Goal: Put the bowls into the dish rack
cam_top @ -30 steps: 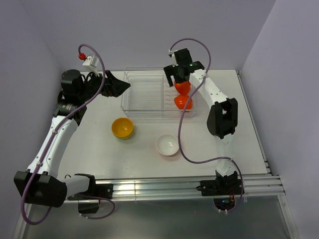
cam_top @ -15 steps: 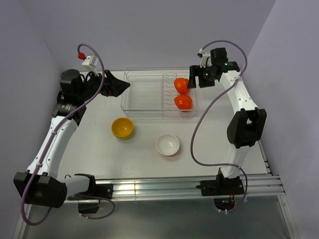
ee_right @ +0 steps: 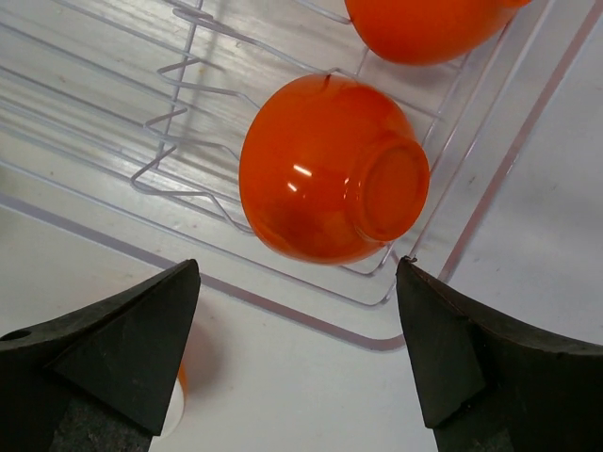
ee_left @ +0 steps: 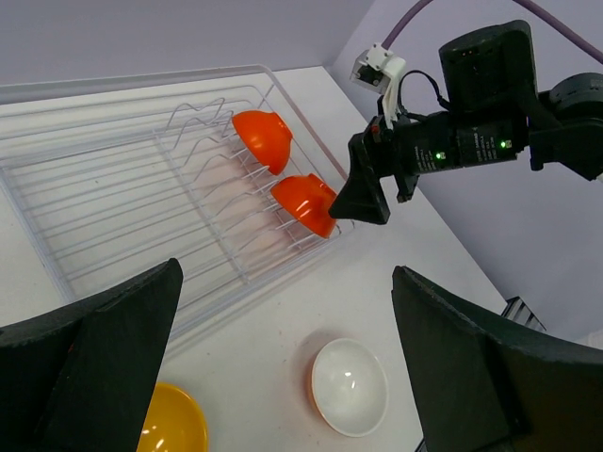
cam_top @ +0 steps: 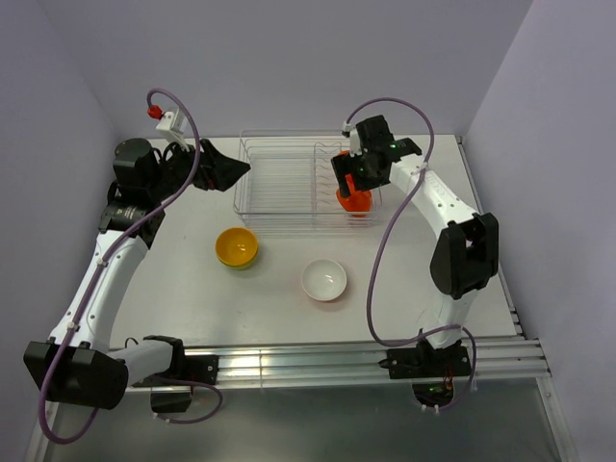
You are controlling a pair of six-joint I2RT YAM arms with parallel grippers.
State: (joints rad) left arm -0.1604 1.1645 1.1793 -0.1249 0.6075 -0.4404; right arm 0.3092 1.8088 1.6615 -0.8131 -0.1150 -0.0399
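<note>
Two red-orange bowls point(ee_left: 264, 134) point(ee_left: 303, 203) stand on edge in the right part of the clear dish rack point(cam_top: 274, 178). My right gripper point(cam_top: 348, 183) hangs open just above the nearer one point(ee_right: 330, 184); nothing is between its fingers point(ee_right: 122, 339). The farther bowl point(ee_right: 424, 24) shows at the top of the right wrist view. A yellow-orange bowl point(cam_top: 237, 246) and a bowl with a white inside point(cam_top: 323, 279) sit upright on the table in front of the rack. My left gripper point(cam_top: 234, 168) is open and empty at the rack's left end, high above the table.
The rack's left section point(ee_left: 94, 188) holds only its thin ribs. The right arm's black wrist point(ee_left: 377, 184) leans over the rack's right end. Purple walls close in the table on three sides, and a metal rail point(cam_top: 318, 361) runs along the near edge.
The right arm swung out to the right of the rack, then came back over the nearer red-orange bowl. The left arm has barely moved. The bowls have not shifted.
</note>
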